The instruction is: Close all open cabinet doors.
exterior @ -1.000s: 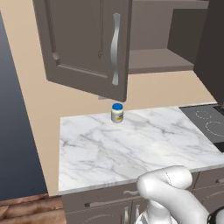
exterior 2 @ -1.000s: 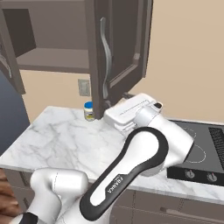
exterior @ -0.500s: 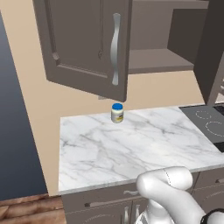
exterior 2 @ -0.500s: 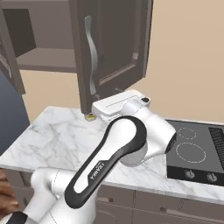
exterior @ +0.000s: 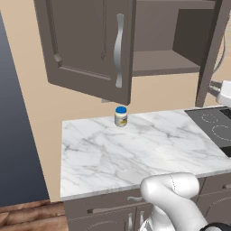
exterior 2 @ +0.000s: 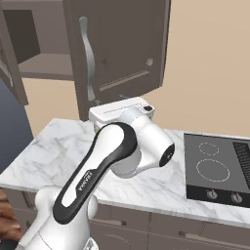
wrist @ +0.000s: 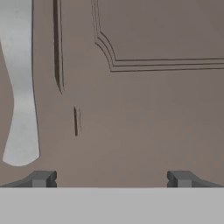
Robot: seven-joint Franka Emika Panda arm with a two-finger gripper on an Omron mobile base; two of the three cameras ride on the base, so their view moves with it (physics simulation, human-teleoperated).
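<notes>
1. The gripper (wrist: 111, 178) faces the right cabinet door (wrist: 153, 109) with its finger tips set wide apart and nothing between them; the door's silver handle (wrist: 19, 87) curves down at the hand view's left, and the tips look very near the panel, though contact cannot be confirmed.
2. Both cabinet doors stand open above the marble counter (exterior: 135, 153): the left door (exterior: 85, 45) swings out over the counter's left part, above the small blue-lidded jar (exterior: 120, 116), while the right door (exterior 2: 122, 49) hangs over the counter near the cooktop (exterior 2: 215, 168).
3. To do the step well, the hand should probably press flat on the right door's panel near its handle edge, away from the hinge, and follow the door's arc toward the open shelf (exterior: 162, 61), keeping the push steady so the tips do not slide off.
4. Compared with a second ago, the hand has shifted leftward together with the right door in the right base view; the left door and jar are unmoved.
</notes>
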